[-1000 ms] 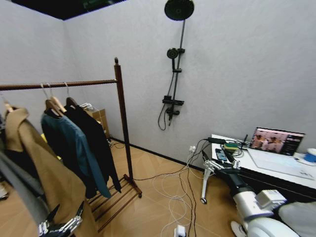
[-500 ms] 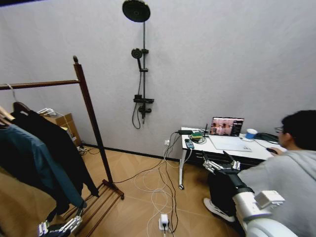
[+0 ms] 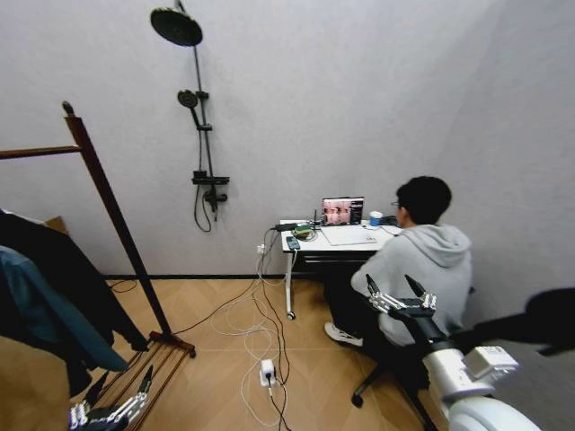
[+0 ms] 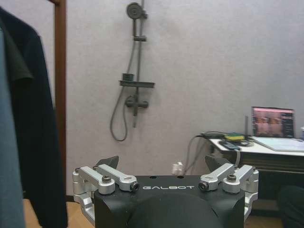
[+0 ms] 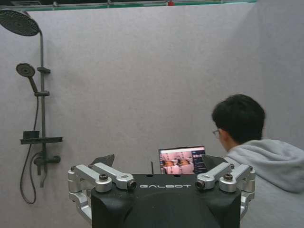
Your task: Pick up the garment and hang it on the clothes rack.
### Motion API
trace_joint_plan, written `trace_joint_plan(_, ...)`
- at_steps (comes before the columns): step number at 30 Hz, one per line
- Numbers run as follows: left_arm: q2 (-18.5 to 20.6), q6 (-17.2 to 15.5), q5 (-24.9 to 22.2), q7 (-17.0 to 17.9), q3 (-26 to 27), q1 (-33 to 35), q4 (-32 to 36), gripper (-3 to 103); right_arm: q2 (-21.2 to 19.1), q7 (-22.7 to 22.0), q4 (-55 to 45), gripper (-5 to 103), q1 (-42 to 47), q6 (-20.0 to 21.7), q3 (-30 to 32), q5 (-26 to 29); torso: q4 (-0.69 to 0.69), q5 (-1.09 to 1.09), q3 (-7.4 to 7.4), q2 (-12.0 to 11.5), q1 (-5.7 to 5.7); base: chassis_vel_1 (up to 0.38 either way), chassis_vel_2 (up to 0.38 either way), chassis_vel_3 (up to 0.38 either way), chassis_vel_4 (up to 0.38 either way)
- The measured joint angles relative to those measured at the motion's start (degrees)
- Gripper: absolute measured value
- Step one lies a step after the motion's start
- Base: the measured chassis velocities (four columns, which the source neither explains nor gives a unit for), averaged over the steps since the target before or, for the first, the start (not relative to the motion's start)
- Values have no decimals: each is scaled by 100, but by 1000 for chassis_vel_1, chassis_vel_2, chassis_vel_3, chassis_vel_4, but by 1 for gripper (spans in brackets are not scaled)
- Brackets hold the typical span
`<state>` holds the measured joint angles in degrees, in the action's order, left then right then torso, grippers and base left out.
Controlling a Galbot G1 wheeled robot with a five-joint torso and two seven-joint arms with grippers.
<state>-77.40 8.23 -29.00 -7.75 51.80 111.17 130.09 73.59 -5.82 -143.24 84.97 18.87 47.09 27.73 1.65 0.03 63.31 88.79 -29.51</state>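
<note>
Left gripper (image 3: 115,395): we hold it low at the bottom left of the head view, jaws spread wide, nothing between them. In its wrist view the left gripper (image 4: 161,167) points at the wall with the shower.
Right gripper (image 3: 399,294): we carry it out in front on the right, jaws wide apart and empty. Its wrist view has the right gripper (image 5: 158,164) aimed at the wall and the laptop.
Garment (image 3: 67,274): we see the black coat hanging at the left edge, under the rail, well apart from both grippers; in the left wrist view the garment (image 4: 33,133) hangs just beside the post.
Teal jacket (image 3: 31,310): it hangs right in front of the black coat.
Clothes rack (image 3: 112,211): dark-brown post with a knob top, rail running off left, slatted low shelf on the floor near the left gripper.
Table (image 3: 305,241): it stands against the back wall, laptop (image 3: 342,211) open on it.
Floor: cables and a power strip (image 3: 267,369) lie between rack and table.
</note>
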Motion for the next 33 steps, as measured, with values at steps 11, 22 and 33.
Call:
trace_joint_plan(11,0,0,0,2,1,0,0,100,16,-23,1,100,6,27,-164,-29,0,5,0,-1,-1,128,-371,-379,129)
trace_joint_plan(22,0,0,0,1,1,0,0,100,72,-77,0,100,-43,97,-537,-203,0,-3,-2,1,2,177,-337,-344,175)
trace_joint_plan(33,0,0,0,3,0,0,0,100,81,-125,1,100,-159,99,-810,-345,0,-2,0,-1,-2,268,-243,-256,258)
